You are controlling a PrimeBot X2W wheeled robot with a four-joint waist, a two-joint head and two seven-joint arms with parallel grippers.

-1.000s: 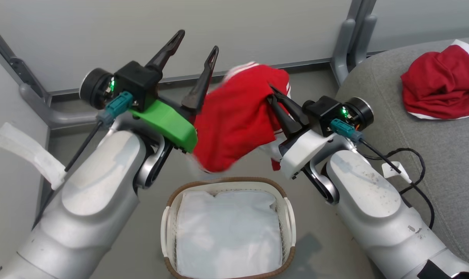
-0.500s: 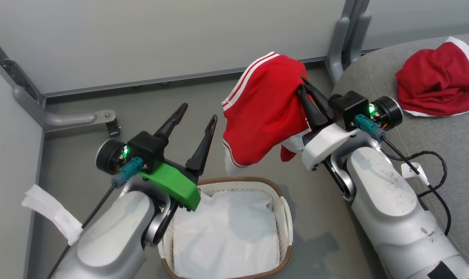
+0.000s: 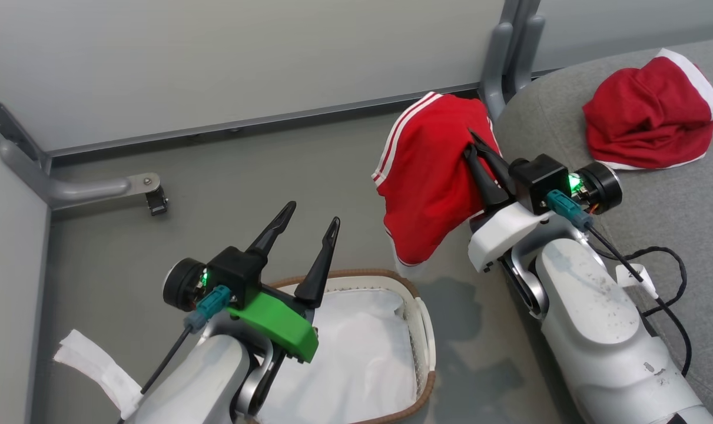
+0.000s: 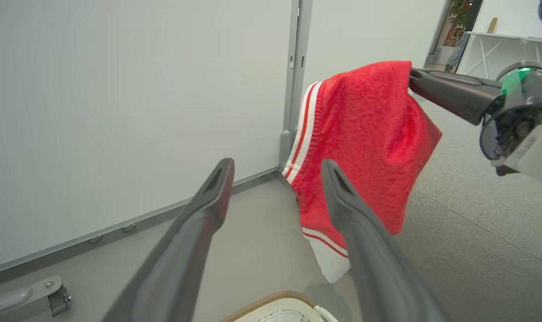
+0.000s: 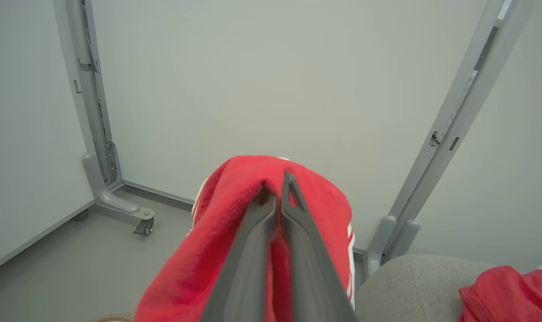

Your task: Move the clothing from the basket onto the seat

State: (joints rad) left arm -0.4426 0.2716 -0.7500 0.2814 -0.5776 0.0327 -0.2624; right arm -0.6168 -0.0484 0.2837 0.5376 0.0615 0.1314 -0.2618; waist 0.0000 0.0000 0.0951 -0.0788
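Clothing (image 3: 433,188): two pieces, one in right gripper (image 3: 468,143), other (image 3: 644,118) on seat (image 3: 674,206).

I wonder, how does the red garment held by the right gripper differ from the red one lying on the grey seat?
The hanging red fabric garment dangles, pinched by the shut right gripper; the crumpled red fabric garment lies bunched on the grey upholstered seat. The hanging one shows thin white stripes; the crumpled one a broad white border. Both are soft and red.

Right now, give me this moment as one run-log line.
right hand: shut on red garment, beside seat edge | left hand: open, empty, by basket | seat: second red garment lying | basket: white sheet inside
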